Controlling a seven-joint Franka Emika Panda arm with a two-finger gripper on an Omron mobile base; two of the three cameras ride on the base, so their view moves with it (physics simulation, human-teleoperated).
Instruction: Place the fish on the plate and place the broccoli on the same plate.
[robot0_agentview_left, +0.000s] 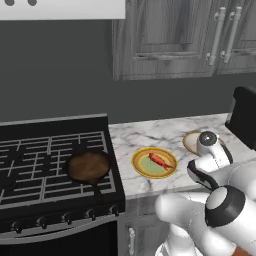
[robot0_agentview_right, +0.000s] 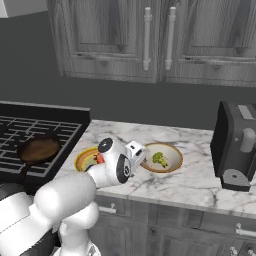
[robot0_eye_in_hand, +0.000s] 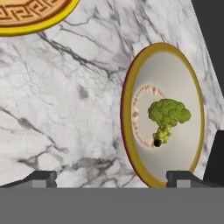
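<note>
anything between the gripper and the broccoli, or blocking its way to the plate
Nothing visible. The gripper, jaws open, looks straight at the broccoli lying alone in the tan bowl. Between bowl and plate lies only bare marble counter. The fish already lies on the plate, with room beside it.

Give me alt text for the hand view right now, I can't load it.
A broccoli floret lies in a tan bowl with a gold rim on a marble counter, just ahead of the two dark fingers, which stand wide apart and hold nothing. The yellow rim of the plate shows at the top left corner.
</note>
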